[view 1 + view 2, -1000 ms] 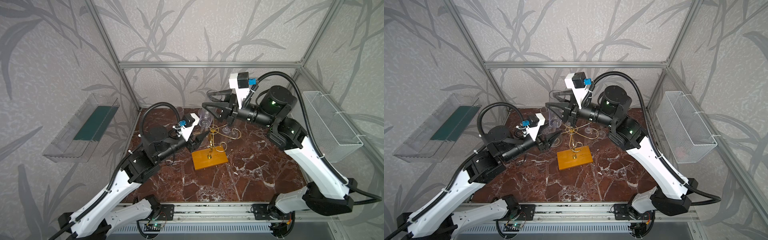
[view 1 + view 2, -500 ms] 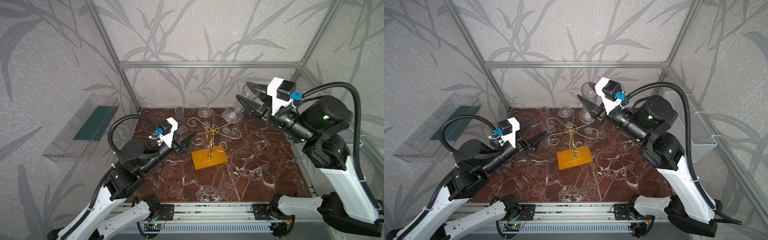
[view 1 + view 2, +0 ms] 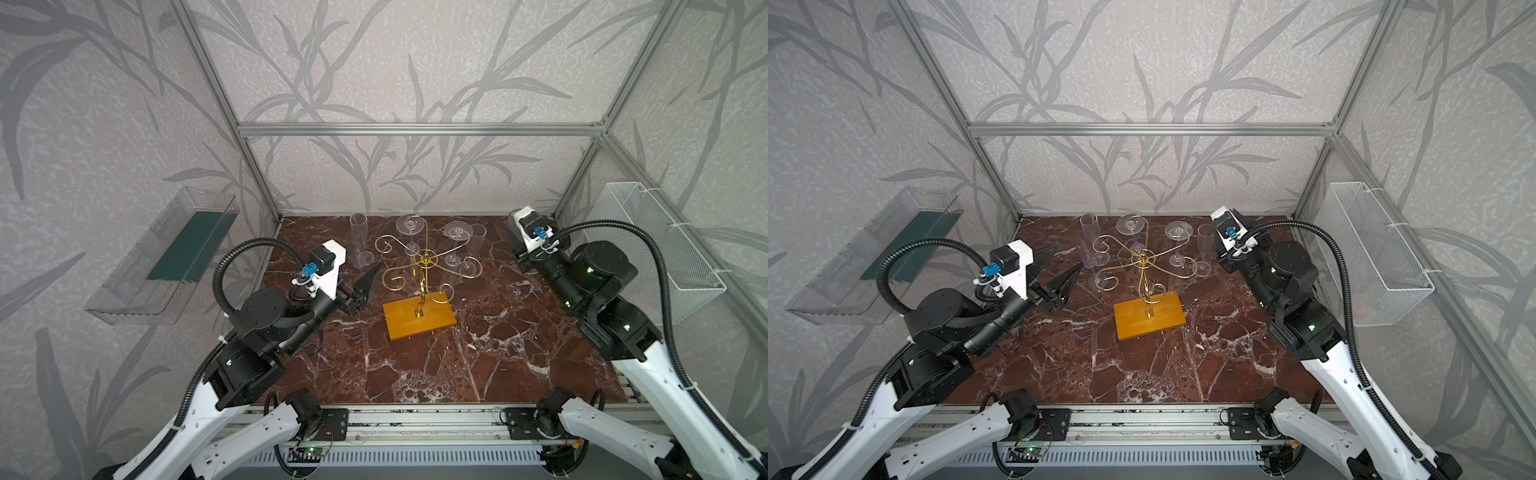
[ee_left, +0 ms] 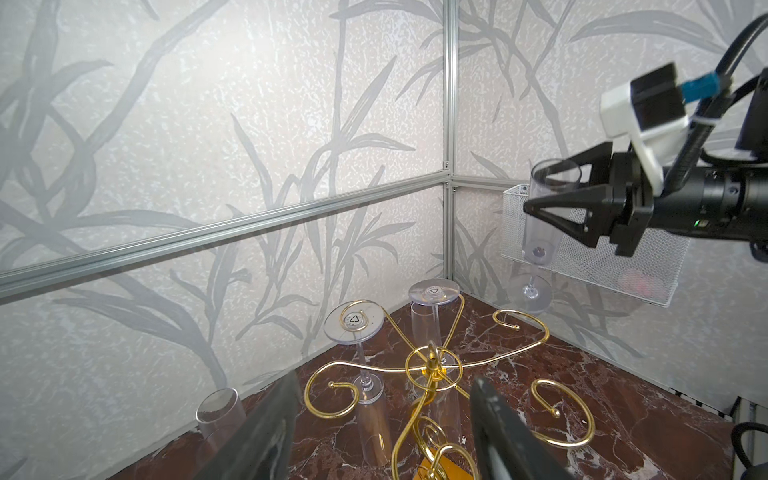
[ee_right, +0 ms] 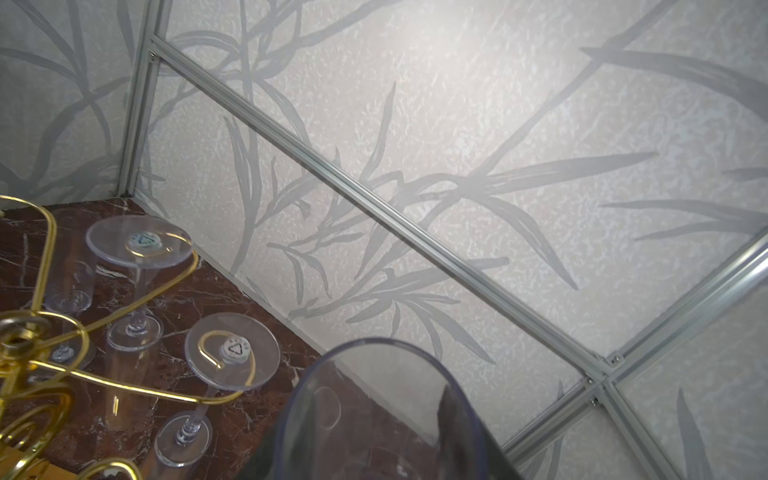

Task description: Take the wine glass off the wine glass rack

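Observation:
The wine glass rack (image 3: 424, 262) (image 3: 1142, 262) (image 4: 432, 365) (image 5: 25, 332), gold wire on an orange wooden base (image 3: 417, 318), stands mid-table. Two clear glasses (image 3: 411, 226) (image 3: 457, 230) hang upside down on its far arms. My right gripper (image 4: 540, 191) (image 5: 365, 449) is shut on the bowl of an upright clear wine glass (image 3: 478, 241) (image 3: 1205, 243) (image 4: 540, 232) (image 5: 374, 415), right of the rack and off its arms. In both top views the wrist camera hides these jaws. My left gripper (image 3: 1067, 257) (image 4: 384, 378) hangs open and empty, left of the rack.
Another clear glass (image 3: 359, 237) (image 4: 220, 411) stands upright at the back left of the table. A clear plastic bin (image 3: 162, 257) hangs on the left wall and a white wire basket (image 3: 660, 249) on the right wall. Metal frame posts line the back corners.
My right gripper has carried the wine glass from the rack's middle out to the right and down near the back right corner. My left arm has drawn back from the rack.

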You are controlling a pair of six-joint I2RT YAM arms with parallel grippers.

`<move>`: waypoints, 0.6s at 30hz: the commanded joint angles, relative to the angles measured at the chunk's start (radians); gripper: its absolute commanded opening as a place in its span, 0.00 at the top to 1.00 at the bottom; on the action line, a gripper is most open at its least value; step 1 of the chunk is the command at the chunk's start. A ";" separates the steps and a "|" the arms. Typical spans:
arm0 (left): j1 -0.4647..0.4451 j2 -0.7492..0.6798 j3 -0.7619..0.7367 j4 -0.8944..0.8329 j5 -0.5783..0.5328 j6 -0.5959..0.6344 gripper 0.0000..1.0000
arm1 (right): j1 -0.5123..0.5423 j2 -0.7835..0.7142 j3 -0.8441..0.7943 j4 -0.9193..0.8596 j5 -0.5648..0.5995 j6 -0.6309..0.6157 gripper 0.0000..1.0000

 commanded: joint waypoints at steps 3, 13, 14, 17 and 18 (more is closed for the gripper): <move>-0.003 -0.021 -0.012 -0.021 -0.062 -0.025 0.33 | -0.155 -0.049 -0.210 0.248 -0.129 0.225 0.77; -0.004 -0.016 -0.009 -0.045 -0.093 -0.035 0.34 | -0.198 0.113 -0.457 0.612 -0.244 0.412 0.77; -0.004 -0.015 -0.011 -0.045 -0.095 -0.036 0.33 | -0.198 0.137 -0.462 0.635 -0.256 0.426 0.77; -0.004 -0.015 -0.012 -0.048 -0.100 -0.041 0.34 | -0.198 0.207 -0.458 0.664 -0.282 0.445 0.78; -0.004 -0.015 -0.012 -0.049 -0.100 -0.042 0.33 | -0.198 0.226 -0.458 0.677 -0.287 0.447 0.78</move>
